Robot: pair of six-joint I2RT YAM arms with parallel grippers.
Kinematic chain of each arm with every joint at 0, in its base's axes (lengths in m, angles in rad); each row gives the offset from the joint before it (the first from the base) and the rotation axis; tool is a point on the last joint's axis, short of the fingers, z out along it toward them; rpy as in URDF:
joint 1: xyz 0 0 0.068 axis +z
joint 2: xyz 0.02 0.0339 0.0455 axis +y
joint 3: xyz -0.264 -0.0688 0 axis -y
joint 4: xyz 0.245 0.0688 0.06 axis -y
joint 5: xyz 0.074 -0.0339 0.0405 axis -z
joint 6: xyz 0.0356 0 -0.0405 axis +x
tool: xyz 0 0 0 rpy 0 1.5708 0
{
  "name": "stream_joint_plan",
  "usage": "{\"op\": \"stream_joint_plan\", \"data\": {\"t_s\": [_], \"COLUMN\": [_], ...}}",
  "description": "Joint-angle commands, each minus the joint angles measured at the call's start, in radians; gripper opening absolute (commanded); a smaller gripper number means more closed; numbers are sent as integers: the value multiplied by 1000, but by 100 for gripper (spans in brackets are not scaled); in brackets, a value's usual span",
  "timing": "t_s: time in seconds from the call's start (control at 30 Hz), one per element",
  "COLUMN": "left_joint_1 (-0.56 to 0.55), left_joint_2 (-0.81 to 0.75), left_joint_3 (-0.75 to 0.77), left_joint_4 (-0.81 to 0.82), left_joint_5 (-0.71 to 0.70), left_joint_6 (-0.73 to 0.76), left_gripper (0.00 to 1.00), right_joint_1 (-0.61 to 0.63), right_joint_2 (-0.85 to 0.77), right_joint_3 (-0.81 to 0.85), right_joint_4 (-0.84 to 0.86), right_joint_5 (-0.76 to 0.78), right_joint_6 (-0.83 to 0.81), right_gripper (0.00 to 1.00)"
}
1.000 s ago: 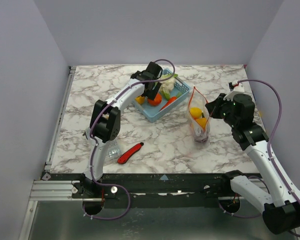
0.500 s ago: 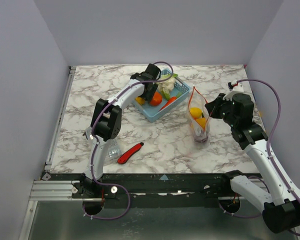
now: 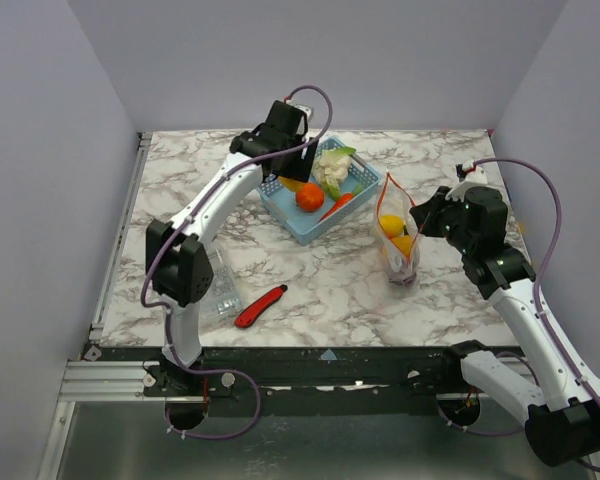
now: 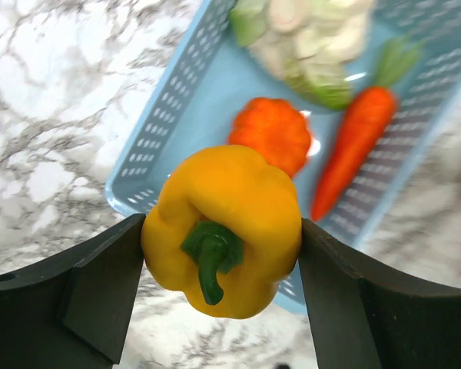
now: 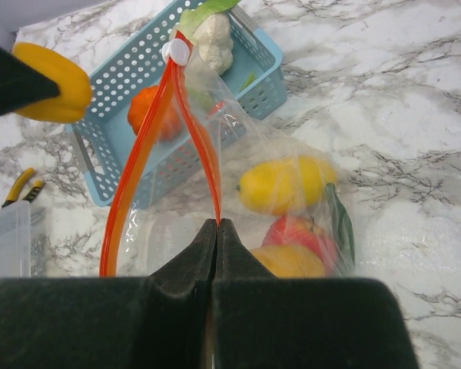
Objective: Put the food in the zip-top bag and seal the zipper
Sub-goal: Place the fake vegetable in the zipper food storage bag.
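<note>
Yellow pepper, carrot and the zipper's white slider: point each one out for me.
yellow pepper [image 4: 229, 201], left wrist view, yellow skin above the stem.
carrot [image 4: 353, 150], left wrist view, middle of its orange body.
white slider [image 5: 176, 51], right wrist view, centre of the tab.

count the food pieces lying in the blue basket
3: a cauliflower at the far end, an orange pumpkin in the middle, a carrot beside it. The yellow pepper is held above in the left tool and could hide another piece.
</note>
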Motion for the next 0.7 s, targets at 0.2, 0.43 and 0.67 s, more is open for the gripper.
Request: {"op": "stream_joint_plan", "data": {"t_s": [0.2,0.43,0.67], "left_joint_1": [-18,-127,-215], "left_joint_2": [-423,-493,-398], "left_joint_3": [-351,-492,-416], "left_joint_4": [396,675,664], "left_joint_5": [727,870,800], "left_joint_6": [-328,-517,-524], "left_gripper": [15,17,22], "right_joint_1": [2,1,2], "right_joint_2": [-11,-18,-39], "right_joint_3": [-3,-6,26], "right_joint_4": [14,16,-13], "right_joint_5": [-3,-5,17], "right_joint_6": [1,1,-6], "right_gripper": [0,0,0]}}
